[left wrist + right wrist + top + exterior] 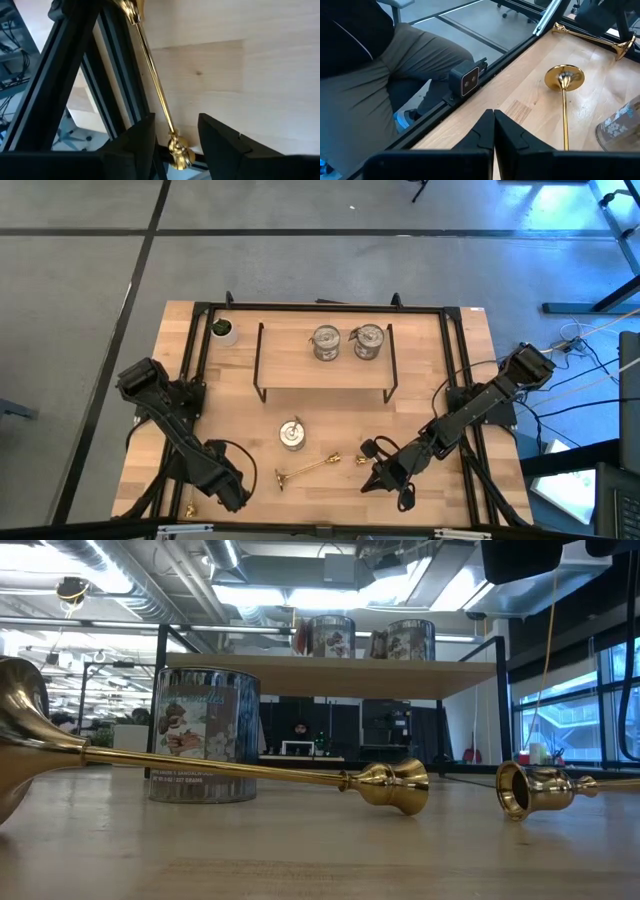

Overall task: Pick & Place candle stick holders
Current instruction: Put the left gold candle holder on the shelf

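L hand (pixel 175 137) low at front-left corner, fingers parted. R hand (pixel 493 131) front-right, fingers pressed together, nothing held.

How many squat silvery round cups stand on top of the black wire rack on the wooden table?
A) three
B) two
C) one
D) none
B: in the high view two squat silvery round cups stand side by side on the black wire rack, while a third cup stands on the wooden table in front of it.
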### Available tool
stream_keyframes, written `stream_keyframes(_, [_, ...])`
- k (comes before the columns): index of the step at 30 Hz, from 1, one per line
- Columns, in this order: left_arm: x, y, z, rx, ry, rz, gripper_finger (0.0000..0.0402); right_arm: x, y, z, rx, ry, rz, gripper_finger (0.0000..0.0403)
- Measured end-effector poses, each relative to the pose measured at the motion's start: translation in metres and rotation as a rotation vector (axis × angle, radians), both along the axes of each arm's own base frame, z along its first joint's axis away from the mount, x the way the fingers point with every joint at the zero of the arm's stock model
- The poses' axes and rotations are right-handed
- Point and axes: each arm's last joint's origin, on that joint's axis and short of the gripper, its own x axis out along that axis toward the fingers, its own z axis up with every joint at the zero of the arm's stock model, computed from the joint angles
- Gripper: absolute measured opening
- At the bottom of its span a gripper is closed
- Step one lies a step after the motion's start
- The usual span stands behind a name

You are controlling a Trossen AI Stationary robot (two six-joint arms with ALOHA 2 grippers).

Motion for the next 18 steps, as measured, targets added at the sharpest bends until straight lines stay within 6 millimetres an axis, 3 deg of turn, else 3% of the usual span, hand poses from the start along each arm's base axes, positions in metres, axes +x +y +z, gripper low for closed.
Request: stream_keyframes(18, [-0.019,0.004,-0.028,-0.002,0.041,0.039,0.0155,0.0,0.0,0.0,0.007,0.001,-0.006,0.0003])
